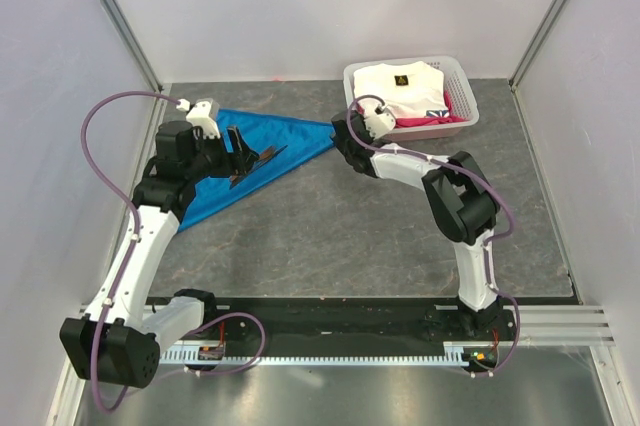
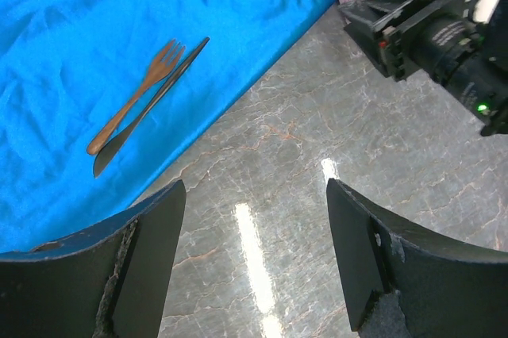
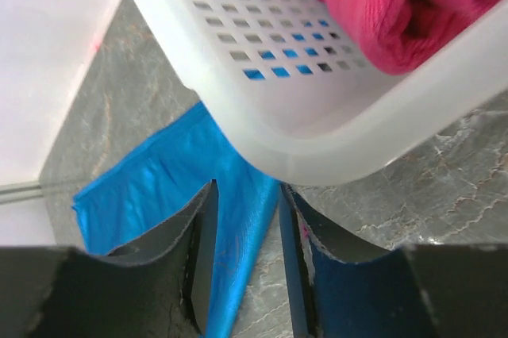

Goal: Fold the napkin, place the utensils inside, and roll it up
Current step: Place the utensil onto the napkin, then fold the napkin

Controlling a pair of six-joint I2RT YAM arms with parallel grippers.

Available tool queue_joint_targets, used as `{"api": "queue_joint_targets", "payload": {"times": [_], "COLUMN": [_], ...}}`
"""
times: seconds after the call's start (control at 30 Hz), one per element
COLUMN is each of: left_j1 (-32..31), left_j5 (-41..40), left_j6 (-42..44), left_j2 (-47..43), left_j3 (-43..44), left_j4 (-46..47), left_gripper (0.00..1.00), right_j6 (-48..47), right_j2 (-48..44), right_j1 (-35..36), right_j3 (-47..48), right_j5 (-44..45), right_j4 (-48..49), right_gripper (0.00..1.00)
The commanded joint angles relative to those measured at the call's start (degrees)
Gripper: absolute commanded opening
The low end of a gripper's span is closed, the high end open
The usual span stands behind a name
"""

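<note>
Napkin [image 1: 290, 136], bright blue thin cloth: lies flat as a triangle at the left rear of the grey marbled bench [image 1: 330, 236], one corner pointing at the basket.

Utensils [image 2: 139, 100], brownish wooden fork and dark pointed knife: side by side, touching, on the napkin near its long edge.

Left gripper [image 2: 254, 259]: released, jaws wide apart, nothing between them; hangs over bare bench just beside the napkin's edge.

Right gripper [image 3: 242, 266]: jaws narrowly apart astride the napkin's corner; whether the cloth is pinched, cannot tell.

White perforated plastic basket [image 3: 262, 116]: right rear, just beside that corner; holds white and pink folded clothes [image 1: 405, 86].
</note>
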Motion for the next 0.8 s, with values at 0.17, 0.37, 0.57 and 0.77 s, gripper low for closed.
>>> {"api": "queue_joint_targets", "payload": {"times": [0.17,0.37,0.57,0.77], "left_j1": [-0.14,-0.14,-0.14,-0.14], "left_j5": [1.45,1.72,1.89,1.89], "left_j6": [-0.15,-0.24,-0.24,-0.24], "left_j2": [0.92,1.10,1.27,1.10], "left_j3": [-0.06,0.03,0.03,0.03], "left_j4": [2.67,2.67,2.67,2.67], "left_gripper": [0.79,0.79,0.79,0.79], "right_j6": [0.06,-0.29,-0.20,0.50], "right_j2": [7.22,9.42,11.00,11.01], "right_j1": [0.42,0.33,0.50,0.50], "right_j3": [3.13,4.71,5.94,5.15], "right_j5": [-5.29,-5.12,-5.21,-5.21], "right_j4": [4.38,4.64,4.91,4.29], "right_gripper": [0.40,0.40,0.37,0.32]}}
